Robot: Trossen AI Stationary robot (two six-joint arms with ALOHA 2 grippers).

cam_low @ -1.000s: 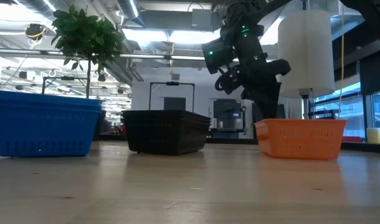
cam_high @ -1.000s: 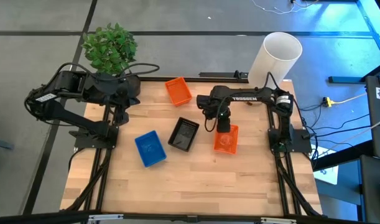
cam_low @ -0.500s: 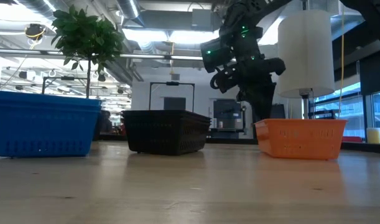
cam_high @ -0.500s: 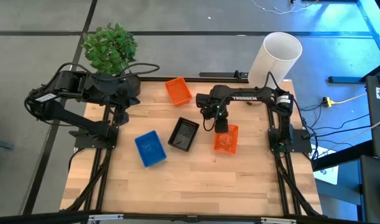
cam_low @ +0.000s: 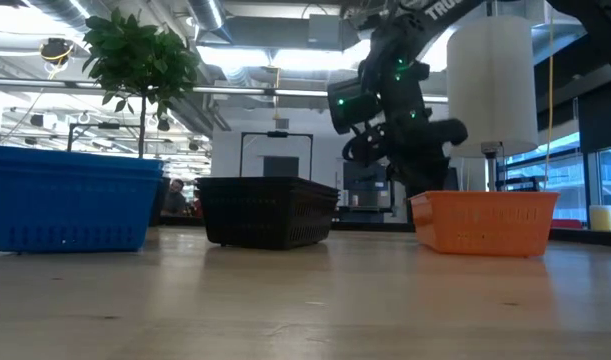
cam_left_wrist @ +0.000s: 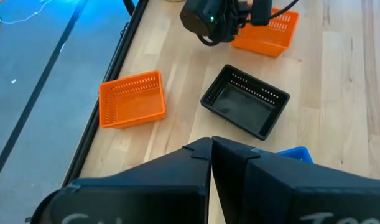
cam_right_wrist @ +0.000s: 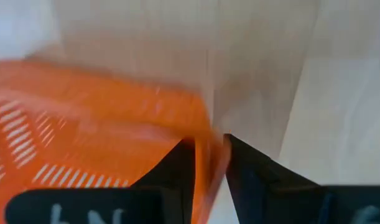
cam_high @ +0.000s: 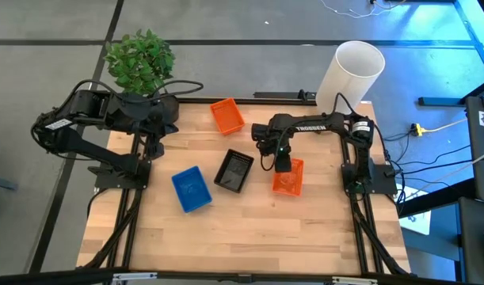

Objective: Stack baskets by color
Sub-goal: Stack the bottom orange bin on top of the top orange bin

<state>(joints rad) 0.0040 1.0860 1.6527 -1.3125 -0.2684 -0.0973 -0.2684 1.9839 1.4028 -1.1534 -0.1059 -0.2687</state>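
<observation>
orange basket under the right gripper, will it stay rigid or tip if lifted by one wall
The orange basket looks like thin perforated plastic, so probably light and fairly stiff. The right gripper straddles only one wall near a corner, so it would likely hang tilted. Its flat base should not roll.

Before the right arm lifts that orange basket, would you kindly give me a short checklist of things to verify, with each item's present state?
1. Right gripper at the rim of the near orange basket: ok.
2. Basket wall between its fingers, wrist view: ok.
3. Grip firm enough to lift: cannot tell.
4. Second orange basket upright, open and free to receive it: ok.
5. Black basket and blue basket lie aside from that route: ok.
6. Left gripper shut and parked by the plant: ok.
</observation>
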